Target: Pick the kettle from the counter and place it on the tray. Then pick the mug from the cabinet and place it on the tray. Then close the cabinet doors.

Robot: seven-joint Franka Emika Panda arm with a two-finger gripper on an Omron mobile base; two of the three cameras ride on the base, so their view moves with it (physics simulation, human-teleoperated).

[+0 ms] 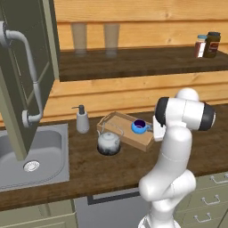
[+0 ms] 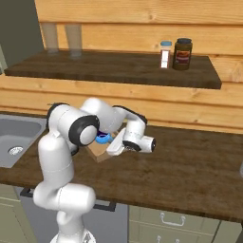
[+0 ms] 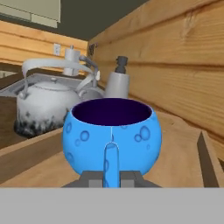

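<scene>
— What did the room look like around the tray (image 1: pixel 133 138)?

— It lay on a dark wood counter (image 1: pixel 133 167) under a plank wall. A steel sink (image 1: pixel 44 156) was set in to its left, with a soap bottle (image 1: pixel 82 120) between them by the wall.

— And the kettle (image 1: pixel 108 142)?

— On the counter, touching the tray's front left edge, not inside it.

— Any open room?

— Bare counter ran right of the tray. One cabinet door (image 1: pixel 22 80) hung open above the sink.

— The arm?

— It bent low over the tray's right end. The gripper (image 3: pixel 111 177) was closed on the handle of the blue mug (image 3: pixel 112 135), which stood upright on the tray floor.
</scene>
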